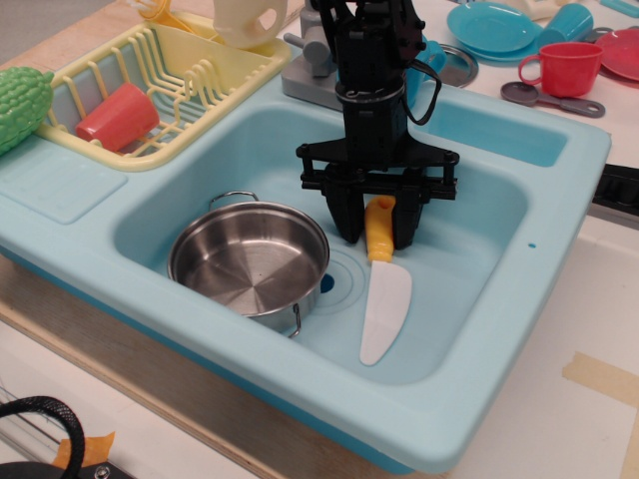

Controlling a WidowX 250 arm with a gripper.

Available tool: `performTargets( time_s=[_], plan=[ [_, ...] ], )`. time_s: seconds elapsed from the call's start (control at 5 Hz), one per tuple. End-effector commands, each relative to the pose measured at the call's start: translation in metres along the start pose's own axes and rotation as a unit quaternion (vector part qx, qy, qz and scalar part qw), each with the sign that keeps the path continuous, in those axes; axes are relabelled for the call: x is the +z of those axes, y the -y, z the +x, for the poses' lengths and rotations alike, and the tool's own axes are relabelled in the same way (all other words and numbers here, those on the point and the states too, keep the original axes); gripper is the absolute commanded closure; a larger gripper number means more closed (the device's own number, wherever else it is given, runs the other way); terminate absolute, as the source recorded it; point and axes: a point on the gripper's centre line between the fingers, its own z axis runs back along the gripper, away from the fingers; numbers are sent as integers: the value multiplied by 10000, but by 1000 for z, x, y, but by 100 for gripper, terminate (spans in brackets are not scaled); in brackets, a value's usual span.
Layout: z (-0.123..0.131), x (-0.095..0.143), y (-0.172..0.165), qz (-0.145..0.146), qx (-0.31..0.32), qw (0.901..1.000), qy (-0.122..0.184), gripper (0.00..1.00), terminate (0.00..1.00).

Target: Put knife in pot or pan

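A: Item one, the knife (384, 284)?

B: Toy knife, white rounded blade, yellow handle. It lies in the basin of the teal toy sink (559, 160), handle up toward the faucet, blade pointing down toward the near wall, tip resting on the basin floor.

A: Held?

B: Yes. The black pincer (379, 218) is clenched on the yellow handle, one finger on each side, the arm coming straight down from above.

A: Item two, the pot?

B: Stainless-steel pot (250, 261), round, shiny, with nothing in it, two thin wire loop handles. Stands upright on the basin floor, left of the knife and near it, not touching. A small blue drain spot (326, 283) sits just beside its right rim.

A: Surroundings?

B: Yellow dish rack (215, 75) on the sink's left deck, a red cup (118, 116) lying inside it. A green bumpy toy vegetable (20, 100) at the far left edge. Grey faucet (315, 55) behind the basin, partly hidden by the arm. On the tabletop at upper right: a red mug (564, 68), a grey spoon (549, 98), a teal plate (494, 27). A black cable loop (50, 414) at lower left.
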Motion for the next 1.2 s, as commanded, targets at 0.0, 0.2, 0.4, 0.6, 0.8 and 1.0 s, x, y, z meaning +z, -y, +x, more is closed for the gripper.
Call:
performTargets(
  time_s=[0.0, 0.2, 0.4, 0.6, 0.8, 1.0],
  plan=[
    [5, 9, 4, 4, 133, 9999, -82, 100, 0],
    [5, 19, 12, 21, 304, 9995, -129, 100, 0],
    [5, 29, 16, 20, 445, 9989, -140, 100, 0],
    [4, 39, 15, 50, 637, 9972, -382, 100, 0],
    [-1, 53, 7, 149, 787, 9960, -405, 100, 0],
    [-11, 66, -3, 249, 986, 9940, -414, 100, 0]
  ],
)
